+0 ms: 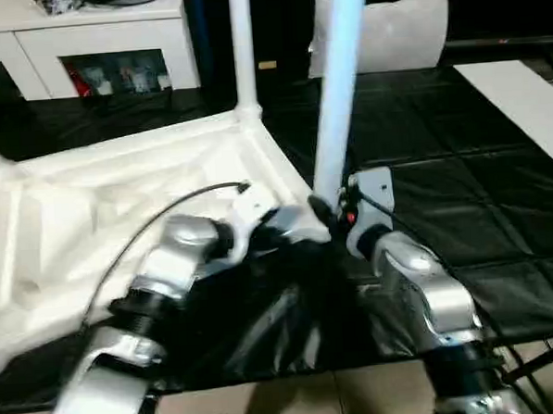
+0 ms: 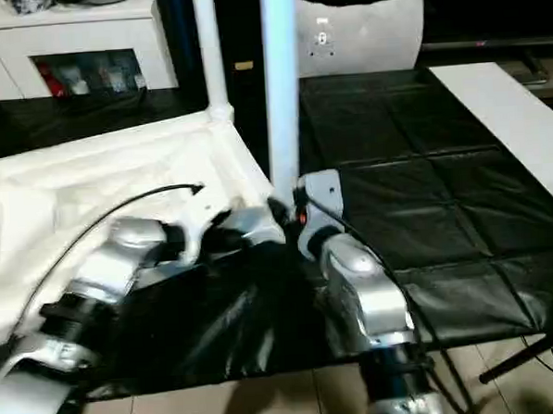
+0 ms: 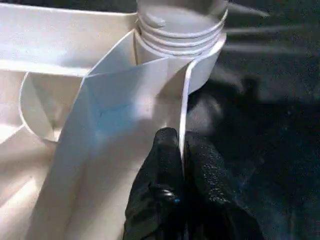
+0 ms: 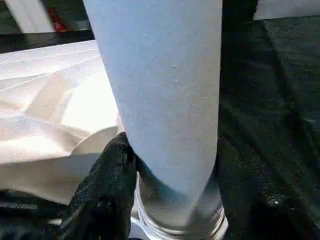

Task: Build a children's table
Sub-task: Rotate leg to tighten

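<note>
On a black-covered work table before a white cabinet (image 1: pixel 92 40), the upturned children's table (image 1: pixel 119 206) lies ribs-up. The left end effector (image 3: pixel 182 165) pinches its thin rim shut; the right end effector (image 1: pixel 337 213), half open, grips an upright leg (image 1: pixel 335 93) at its corner socket. Light, stiff, probably slippery plastic: hold low. Another standing leg (image 1: pixel 241 46) crowds behind.

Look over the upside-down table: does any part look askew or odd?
One thing: the near-corner leg leans slightly compared with the upright far-corner leg, and its threads still show above the socket, so it seems not fully seated.
</note>
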### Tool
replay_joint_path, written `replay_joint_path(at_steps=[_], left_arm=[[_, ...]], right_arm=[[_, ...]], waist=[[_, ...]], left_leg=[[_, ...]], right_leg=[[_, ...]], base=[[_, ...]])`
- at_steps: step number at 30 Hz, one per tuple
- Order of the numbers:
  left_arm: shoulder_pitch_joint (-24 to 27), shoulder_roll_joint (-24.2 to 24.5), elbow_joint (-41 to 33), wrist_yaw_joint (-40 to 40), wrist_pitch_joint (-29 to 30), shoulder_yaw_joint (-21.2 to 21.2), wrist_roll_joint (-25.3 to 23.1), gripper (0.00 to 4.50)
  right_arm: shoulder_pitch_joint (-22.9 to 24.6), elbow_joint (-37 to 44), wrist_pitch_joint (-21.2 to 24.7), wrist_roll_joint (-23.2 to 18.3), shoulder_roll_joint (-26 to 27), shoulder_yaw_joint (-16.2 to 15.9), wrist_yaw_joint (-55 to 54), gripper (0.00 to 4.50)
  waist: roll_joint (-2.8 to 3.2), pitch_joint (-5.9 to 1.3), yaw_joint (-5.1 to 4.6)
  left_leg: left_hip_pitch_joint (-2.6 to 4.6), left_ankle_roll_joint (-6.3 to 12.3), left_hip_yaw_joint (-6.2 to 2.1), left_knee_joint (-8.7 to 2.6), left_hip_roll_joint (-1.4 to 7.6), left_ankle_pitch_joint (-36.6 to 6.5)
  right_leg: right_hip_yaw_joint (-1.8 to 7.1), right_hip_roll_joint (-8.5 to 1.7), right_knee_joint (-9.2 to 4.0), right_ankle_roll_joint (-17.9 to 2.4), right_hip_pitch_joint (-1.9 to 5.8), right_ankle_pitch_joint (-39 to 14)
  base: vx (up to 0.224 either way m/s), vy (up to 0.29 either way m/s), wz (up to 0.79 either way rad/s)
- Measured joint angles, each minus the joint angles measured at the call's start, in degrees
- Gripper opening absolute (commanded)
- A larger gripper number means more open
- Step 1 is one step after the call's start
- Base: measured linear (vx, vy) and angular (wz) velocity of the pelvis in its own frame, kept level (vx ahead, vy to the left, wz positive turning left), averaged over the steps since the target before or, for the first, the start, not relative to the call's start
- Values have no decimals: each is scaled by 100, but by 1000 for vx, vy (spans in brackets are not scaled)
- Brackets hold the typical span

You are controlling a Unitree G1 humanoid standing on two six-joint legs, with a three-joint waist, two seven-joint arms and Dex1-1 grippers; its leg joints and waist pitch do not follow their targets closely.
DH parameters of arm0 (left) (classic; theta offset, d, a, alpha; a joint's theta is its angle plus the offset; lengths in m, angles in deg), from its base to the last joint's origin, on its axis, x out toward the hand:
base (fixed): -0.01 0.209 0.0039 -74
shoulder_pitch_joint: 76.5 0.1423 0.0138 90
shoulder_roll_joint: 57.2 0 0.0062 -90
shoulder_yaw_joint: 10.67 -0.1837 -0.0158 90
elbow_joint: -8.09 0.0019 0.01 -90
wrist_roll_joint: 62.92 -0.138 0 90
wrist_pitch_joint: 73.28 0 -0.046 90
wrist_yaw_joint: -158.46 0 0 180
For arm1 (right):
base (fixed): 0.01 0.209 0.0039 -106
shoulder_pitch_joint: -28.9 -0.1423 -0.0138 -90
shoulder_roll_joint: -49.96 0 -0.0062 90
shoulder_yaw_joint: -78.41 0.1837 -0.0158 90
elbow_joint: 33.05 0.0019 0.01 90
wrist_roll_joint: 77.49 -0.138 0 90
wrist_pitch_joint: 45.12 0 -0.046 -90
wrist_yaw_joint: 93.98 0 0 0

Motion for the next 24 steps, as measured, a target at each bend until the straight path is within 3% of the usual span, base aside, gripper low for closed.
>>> replay_joint_path(at_steps=[2, 5, 8, 11, 14, 16, 24], left_arm=[[1, -26, -36, -17, -21, -9, -2, 0], [32, -6, -133, -7, -81, -97, 2, 0], [81, 166, -159, 88, -292, -108, -7, 0], [145, 436, -164, 339, -644, -121, -17, 0], [272, 683, -270, 860, -1060, -256, 62, 0], [389, 896, -350, 1329, -1296, -287, 207, 0], [460, 1424, -351, 2376, -1685, -440, 460, 0]], right_arm=[[69, 39, -137, -10, -17, -1, 70, 269], [261, 183, -282, -105, -326, -1, 551, 291], [510, 278, -458, -368, -725, -38, 1400, 308], [720, 338, -578, -616, -1167, -508, 2521, 336], [666, 346, -831, -710, -1525, -712, 3269, 348], [632, 330, -941, -810, -1966, -679, 3894, 348], [477, 219, -937, -1271, -2659, -817, 5600, 348]], waist=[[2, -1, 2], [3, 0, 50], [-4, 4, 27], [-11, 11, -38], [-8, 9, 17], [-11, 8, 66], [-27, 1, 204]], left_leg=[[-16, 6, 2, -3, 0, 3], [-26, 39, 7, -11, 2, 19], [-27, 40, 8, -12, 10, 19], [-33, 38, 10, -12, 28, 22], [-53, 42, 12, -14, 34, 36], [-58, 43, 14, -9, 35, 37], [-126, 69, 15, 98, 48, 26]], right_leg=[[-3, 0, -5, 6, -12, -2], [-13, -4, -15, 7, -17, -3], [-16, 1, -14, 8, -20, -3], [-17, 15, -2, 11, -39, -1], [-28, 15, 8, 11, -61, -1], [-30, 15, 9, 11, -62, -1], [-31, 11, 85, 10, -109, -1]], base=[[0, 0, 0], [0, 0, 0], [0, 0, 0], [0, 0, 0], [0, 0, 0], [0, 0, 0], [0, 0, 0]])
